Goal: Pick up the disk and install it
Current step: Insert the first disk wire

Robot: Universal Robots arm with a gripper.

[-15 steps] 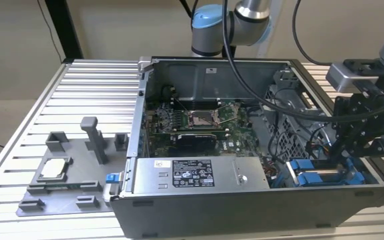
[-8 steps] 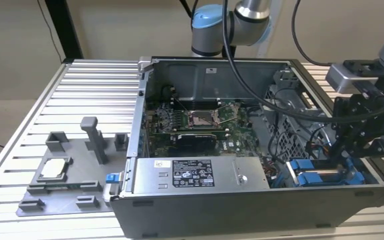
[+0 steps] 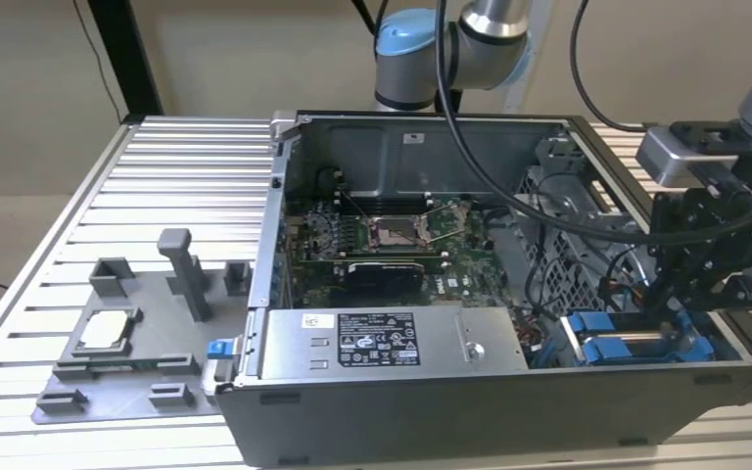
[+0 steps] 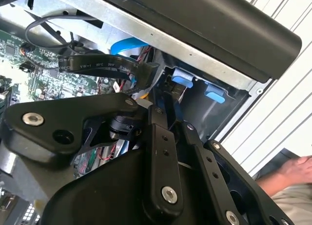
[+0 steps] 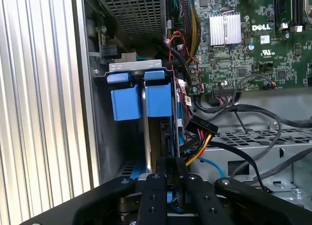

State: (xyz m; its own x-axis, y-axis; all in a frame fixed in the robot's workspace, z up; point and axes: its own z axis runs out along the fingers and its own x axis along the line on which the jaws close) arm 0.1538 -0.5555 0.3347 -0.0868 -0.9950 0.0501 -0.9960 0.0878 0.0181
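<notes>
Insertion is judged in hand: the blue-framed silver-grey disk (image 5: 159, 102) is held in the grey metal case's (image 3: 481, 392) corner bay, with the black gripper's (image 5: 168, 169) jaws seemingly clamped on it. Straight seating is called for.

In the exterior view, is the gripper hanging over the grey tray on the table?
No, the gripper reaches into the open computer case, at the blue drive frames on the exterior view's right.

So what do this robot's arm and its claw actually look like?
The arm is made of silver-grey tubes with light blue joint caps, and black cables hang along it. The gripper is matte black, built from hinged bars dotted with silver screws.
</notes>
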